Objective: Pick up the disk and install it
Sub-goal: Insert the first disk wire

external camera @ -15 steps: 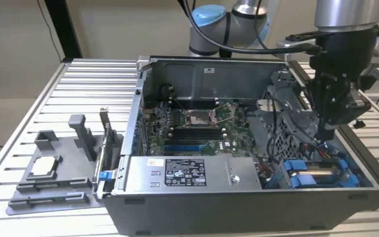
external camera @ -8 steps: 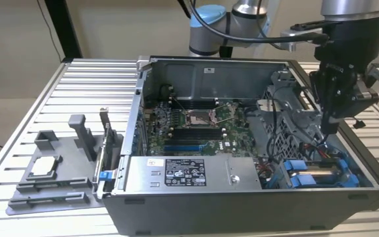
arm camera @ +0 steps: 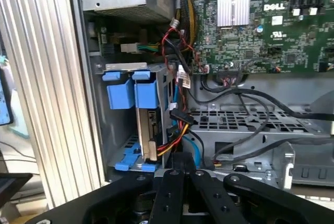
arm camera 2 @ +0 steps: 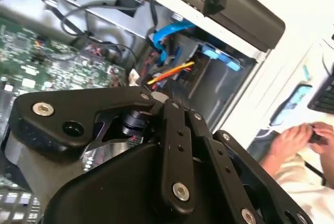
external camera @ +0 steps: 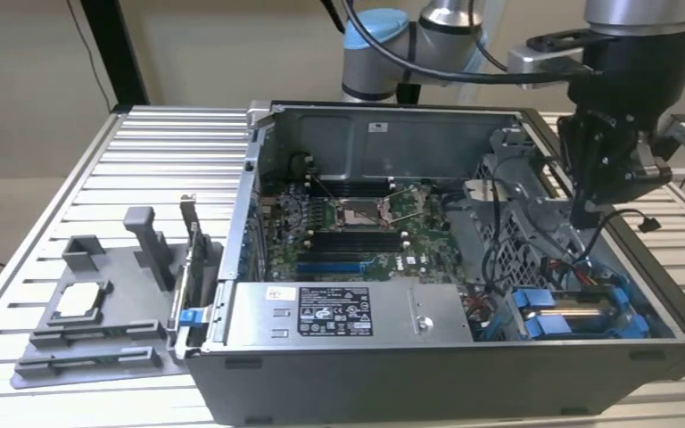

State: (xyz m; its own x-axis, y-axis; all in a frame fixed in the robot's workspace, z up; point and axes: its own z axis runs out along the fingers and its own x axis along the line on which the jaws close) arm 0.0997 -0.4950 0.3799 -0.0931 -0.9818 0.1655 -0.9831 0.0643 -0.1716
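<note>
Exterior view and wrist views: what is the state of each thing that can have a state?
Computer case: side panel off, inside open.
Disk: seated in the drive bay.
Hand: above the drive bay, apart from the disk.
Processor chip: lying on the grey tray, outside the case.

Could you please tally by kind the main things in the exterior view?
Open grey metal computer case: 1
Grey power-supply box with white label: 1
Blue-framed silver disk: 1
Small square silver chip: 1
Black gripper: 1
Total: 5
</note>
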